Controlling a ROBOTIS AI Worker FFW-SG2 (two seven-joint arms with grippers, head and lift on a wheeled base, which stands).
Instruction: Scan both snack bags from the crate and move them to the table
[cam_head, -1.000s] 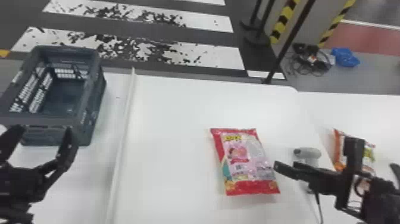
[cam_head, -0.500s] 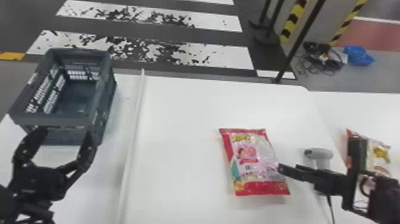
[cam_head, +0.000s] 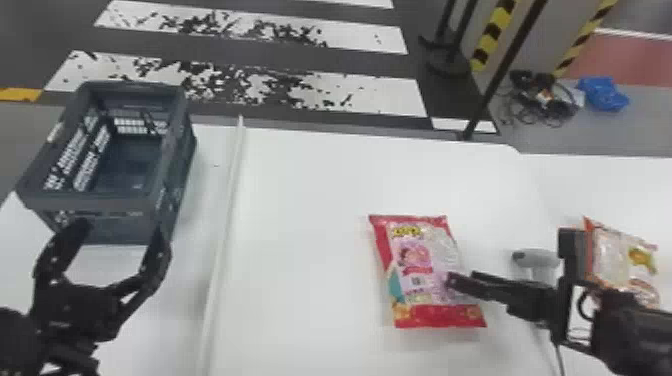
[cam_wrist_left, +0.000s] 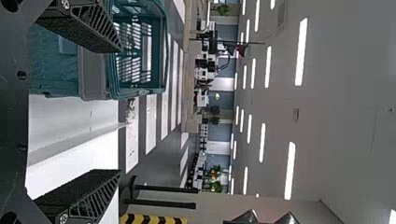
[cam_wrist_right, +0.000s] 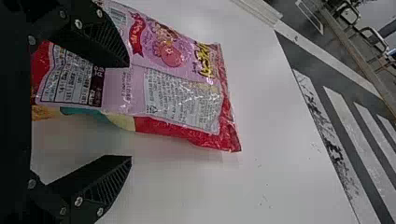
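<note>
The red and pink snack bag (cam_head: 425, 270) lies flat on the white table (cam_head: 310, 240). My right gripper (cam_head: 465, 287) is at the bag's right edge. In the right wrist view the right gripper (cam_wrist_right: 128, 112) stands open, one finger over the pink bag (cam_wrist_right: 173, 88) and the other over bare table. The other snack bag (cam_head: 620, 260), orange and white, lies at the right, partly behind the right arm. A grey scanner (cam_head: 537, 260) stands between the bags. The crate (cam_head: 110, 202) at the left holds no bag. My left gripper (cam_head: 122, 235) is open at its near side; in the left wrist view the left gripper (cam_wrist_left: 116, 109) is empty.
A raised white strip (cam_head: 225, 240) runs along the table between crate and pink bag. The scanner's cable (cam_head: 559, 357) trails toward the front edge. Beyond the table's far edge stands a dark pole (cam_head: 500, 75).
The head view has shifted, so the table, crate and bags all appear farther right in it. The bags and scanner keep their places on the table.
</note>
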